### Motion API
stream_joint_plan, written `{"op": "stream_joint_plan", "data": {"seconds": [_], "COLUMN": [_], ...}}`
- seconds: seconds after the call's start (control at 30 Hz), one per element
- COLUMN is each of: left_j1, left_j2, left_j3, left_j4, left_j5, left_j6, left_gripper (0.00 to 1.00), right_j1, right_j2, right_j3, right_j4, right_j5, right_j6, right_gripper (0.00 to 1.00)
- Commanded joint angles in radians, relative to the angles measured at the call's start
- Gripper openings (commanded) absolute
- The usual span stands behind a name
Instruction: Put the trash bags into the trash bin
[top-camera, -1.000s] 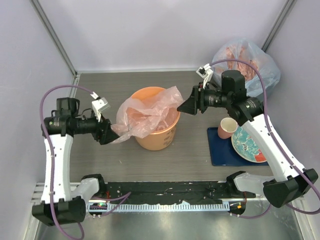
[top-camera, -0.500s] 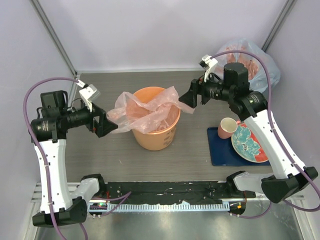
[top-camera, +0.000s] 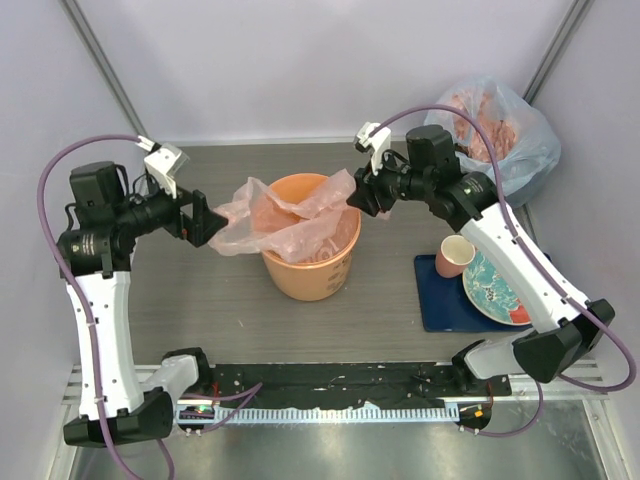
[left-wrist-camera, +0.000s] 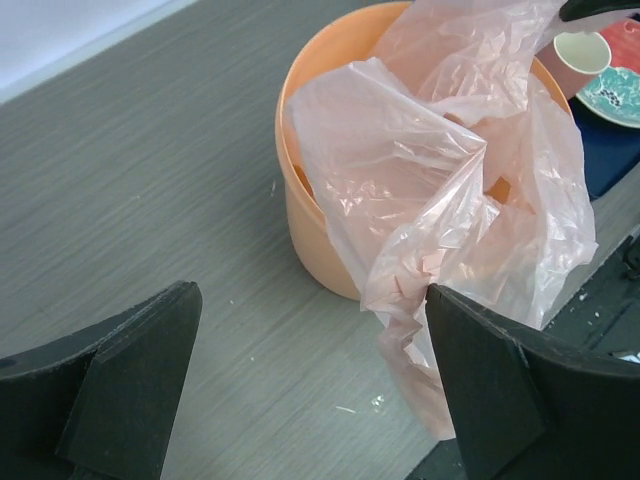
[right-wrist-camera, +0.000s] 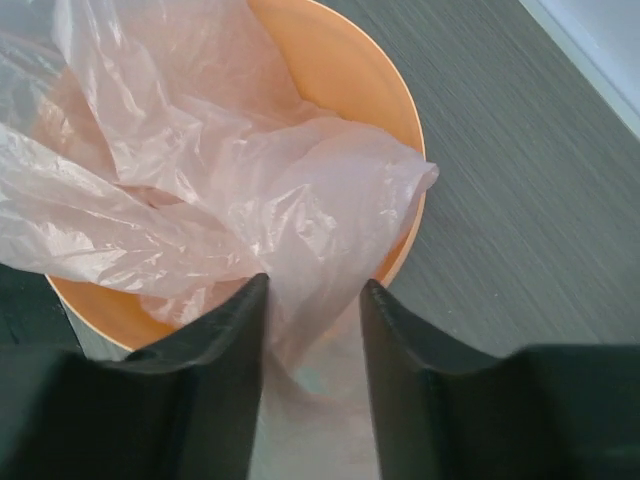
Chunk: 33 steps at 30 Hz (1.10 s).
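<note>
The pale-pink trash bag (top-camera: 290, 215) lies crumpled over the mouth of the orange trash bin (top-camera: 305, 275), hanging out over its left rim. My left gripper (top-camera: 208, 220) is open wide just left of the bag's loose edge; in the left wrist view the bag (left-wrist-camera: 430, 200) brushes the right finger beside the bin (left-wrist-camera: 310, 210). My right gripper (top-camera: 356, 197) is at the bag's right corner above the bin's far right rim. In the right wrist view its jaws (right-wrist-camera: 313, 300) stand apart with the bag's corner (right-wrist-camera: 330, 200) running between them, over the bin (right-wrist-camera: 360, 80).
A bluish-clear sack (top-camera: 495, 125) stuffed with pink plastic sits at the back right. A small pink cup (top-camera: 455, 255) and a patterned plate (top-camera: 495, 288) rest on a blue mat (top-camera: 445, 300) right of the bin. Grey walls close the left, back and right.
My left gripper rose and drew back left, off the bag's left edge. My right gripper moved left and forward onto the bag's right corner. The bag spread wider over the bin.
</note>
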Motion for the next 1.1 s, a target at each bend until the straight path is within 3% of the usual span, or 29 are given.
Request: {"op": "stream_joint_plan", "data": {"seconds": [0.0,0.1,0.3,0.53,0.9,1.0,1.03,1.07], "left_j1": [-0.005,-0.045,-0.116,-0.286,-0.375,-0.387,-0.387,-0.389], "left_j2": [0.016,0.075,0.226,0.237,0.344,0.376,0.382,0.387], "left_j3": [0.049,0.114,0.24,0.248,0.317,0.313,0.308,0.299], "left_j4": [0.177,0.196,0.184,0.179,0.081,0.029,0.03,0.036], "left_j5": [0.026,0.005,-0.012,-0.036,-0.124,-0.228,-0.26,-0.288], "left_j6": [-0.046,-0.05,-0.064,-0.017,0.094,0.122,0.124,0.121], "left_gripper": [1.0,0.98,1.0,0.99,1.0,0.9,0.76,0.68], "right_j1": [0.002,0.002,0.002,0.002,0.002,0.0,0.0,-0.006], "right_j2": [0.018,0.035,0.069,0.11,0.15,0.158,0.161,0.171], "right_j3": [0.077,0.095,0.147,0.2,0.252,0.253,0.253,0.255], "right_j4": [0.018,0.033,0.023,0.014,-0.017,-0.02,-0.017,-0.014], "right_j5": [0.056,0.059,0.047,0.044,0.047,0.058,0.064,0.062], "right_j6": [-0.064,-0.073,-0.085,-0.102,-0.127,-0.133,-0.134,-0.133], "right_gripper": [0.37,0.18,0.04,0.01,0.01,0.01,0.01,0.01]}}
